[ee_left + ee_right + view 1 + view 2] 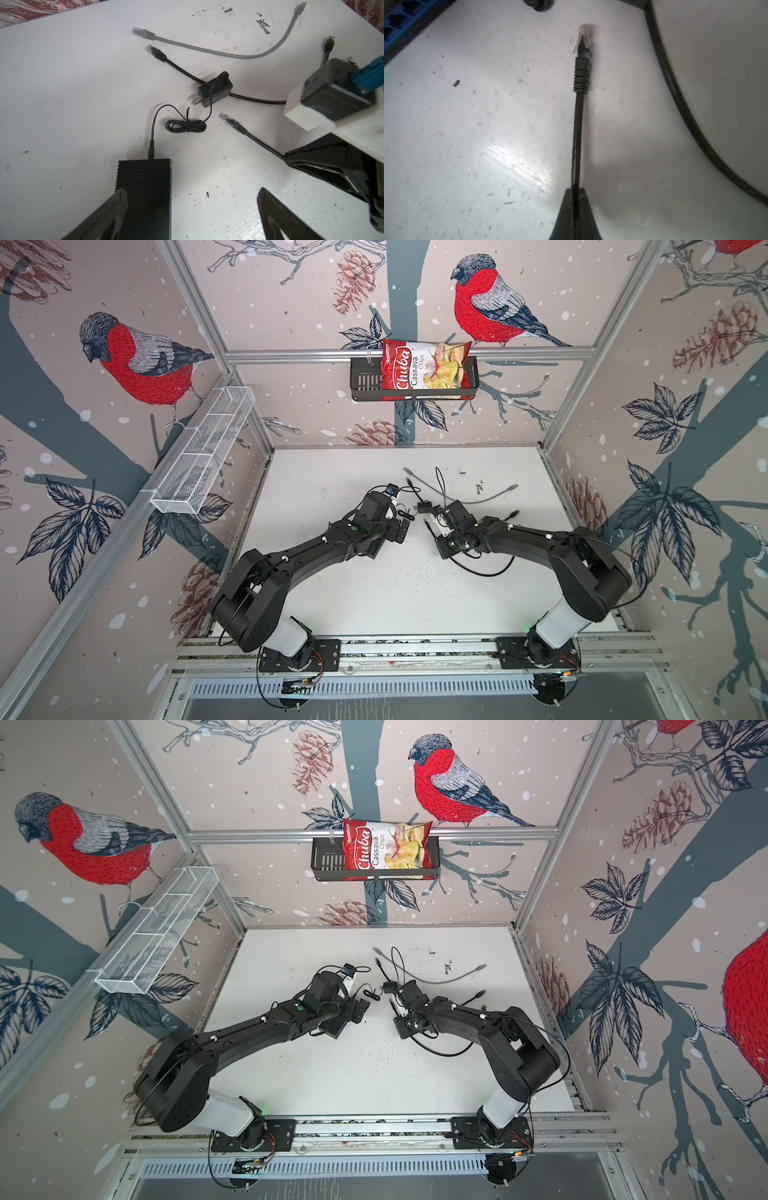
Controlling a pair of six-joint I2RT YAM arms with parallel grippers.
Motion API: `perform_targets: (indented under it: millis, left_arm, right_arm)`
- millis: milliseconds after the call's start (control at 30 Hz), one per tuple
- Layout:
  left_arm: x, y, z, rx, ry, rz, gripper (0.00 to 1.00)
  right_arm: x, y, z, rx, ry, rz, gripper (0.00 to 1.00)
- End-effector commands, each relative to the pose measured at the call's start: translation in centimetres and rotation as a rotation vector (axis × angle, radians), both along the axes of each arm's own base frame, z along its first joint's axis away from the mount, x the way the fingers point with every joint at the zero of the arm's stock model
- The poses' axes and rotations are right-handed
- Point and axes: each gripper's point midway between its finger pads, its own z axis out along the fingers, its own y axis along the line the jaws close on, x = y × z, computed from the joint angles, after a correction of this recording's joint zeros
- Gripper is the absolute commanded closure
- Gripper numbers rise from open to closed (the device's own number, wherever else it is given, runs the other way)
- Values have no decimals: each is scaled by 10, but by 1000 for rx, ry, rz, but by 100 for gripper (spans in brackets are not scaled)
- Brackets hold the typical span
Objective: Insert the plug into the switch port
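Clear plug (584, 37), black cable (578, 128), white table (467, 135).

Your left arm (299, 560) and right arm (536, 540) are matte-black, boxy links with rounded joints. Each has a white cylindrical lowest link (286, 632) above a black base plate (330, 649). Thin black cables (613, 551) run along them under small white clips (285, 558); a green dot (354, 526) marks the left forearm. The left gripper (192, 191) has dark, tapered, wedge-shaped fingers (276, 214).

The flat black box (145, 187) runs off the left wrist view's edge, its blue-framed row of switch ports in sight at the upper left of the right wrist view.
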Motion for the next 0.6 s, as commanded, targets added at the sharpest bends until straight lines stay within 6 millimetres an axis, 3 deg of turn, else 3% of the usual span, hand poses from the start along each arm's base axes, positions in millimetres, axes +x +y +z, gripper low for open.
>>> perform_targets:
  millis: [0, 233, 567]
  left_arm:
    - [6, -11, 10, -64, 2, 7, 4]
    - [11, -10, 10, -85, 36, 60, 3]
    - [19, -4, -4, -164, 171, 157, 4]
  right_arm:
    - [-13, 12, 13, 85, 26, 80, 100]
    - [-18, 32, 49, 231, -55, 204, 100]
    - [-14, 49, 61, 282, -137, 279, 100]
